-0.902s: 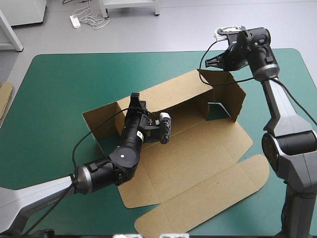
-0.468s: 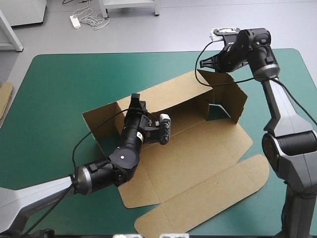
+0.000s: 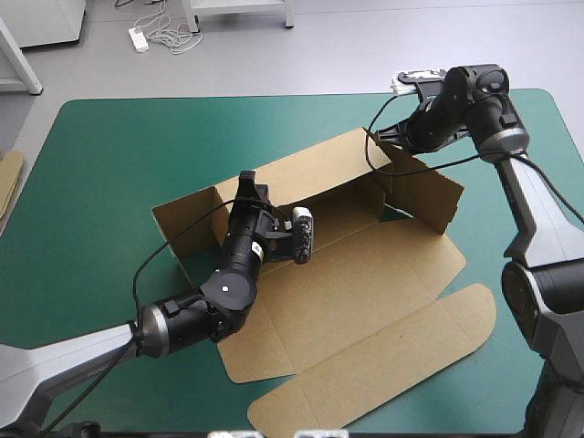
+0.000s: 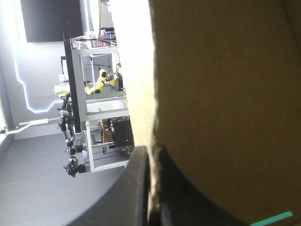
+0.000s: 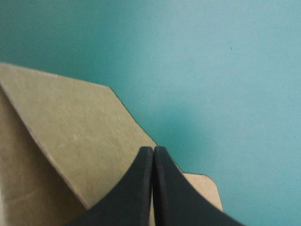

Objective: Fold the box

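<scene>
Pinching the far wall of the box [image 3: 365,274], your left gripper [image 4: 151,149] clamps board; your right gripper [image 5: 153,149], fingers pressed together, is at its raised right-end flap. The box sits midway on the teal-green cover [image 3: 109,155].

Looking like a robotics lab or test workshop. Showing a bare, smooth grey floor [image 3: 319,46] beyond the teal-green covered tabletop [image 3: 109,164], carrying a white plastic power strip [image 3: 139,38] and loose pale cables [image 3: 169,36] beside white-painted furniture legs [image 3: 25,64]. Also taking in a grey metal equipment rack [image 4: 101,113] from the left wrist view.
</scene>
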You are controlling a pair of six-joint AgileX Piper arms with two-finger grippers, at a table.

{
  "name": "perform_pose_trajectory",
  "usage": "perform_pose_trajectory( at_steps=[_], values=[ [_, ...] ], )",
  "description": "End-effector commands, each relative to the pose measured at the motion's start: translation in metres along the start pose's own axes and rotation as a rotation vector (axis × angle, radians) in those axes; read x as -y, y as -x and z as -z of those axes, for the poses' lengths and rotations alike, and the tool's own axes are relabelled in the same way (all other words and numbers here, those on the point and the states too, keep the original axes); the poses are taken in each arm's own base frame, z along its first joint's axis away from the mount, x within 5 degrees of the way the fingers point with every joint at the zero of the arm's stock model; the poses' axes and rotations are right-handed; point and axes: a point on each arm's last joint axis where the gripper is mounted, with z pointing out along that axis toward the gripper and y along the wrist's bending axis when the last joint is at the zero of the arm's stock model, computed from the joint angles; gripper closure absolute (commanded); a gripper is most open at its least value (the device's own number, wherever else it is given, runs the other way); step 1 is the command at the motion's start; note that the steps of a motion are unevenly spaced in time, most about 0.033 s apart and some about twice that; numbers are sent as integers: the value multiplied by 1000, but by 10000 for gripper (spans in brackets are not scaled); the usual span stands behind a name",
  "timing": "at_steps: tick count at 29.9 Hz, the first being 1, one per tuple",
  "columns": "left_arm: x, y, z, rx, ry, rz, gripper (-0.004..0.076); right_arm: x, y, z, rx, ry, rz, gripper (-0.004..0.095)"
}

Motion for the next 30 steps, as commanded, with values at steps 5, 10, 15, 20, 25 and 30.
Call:
perform_pose_trajectory(
  at_steps=[5,10,15,20,25,30],
  values=[
    [-15,-5,7,-12,50,31,733,-1,-27,32,-13,11,15,908],
    [-15,-5,7,-7,48,53,733,-1,-45,31,-49,22,11,908],
    [-15,-5,7,-7,48,54,733,-5,-57,31,12,59,45,908],
    [-15,-4,7,-5,48,54,733,-9,-68,16,25,128,110,908],
    [-15,-4,7,-5,48,56,733,-8,-73,7,33,134,193,908],
    [-15,-4,7,-5,48,57,733,-8,-70,11,77,127,213,861]
  ],
)
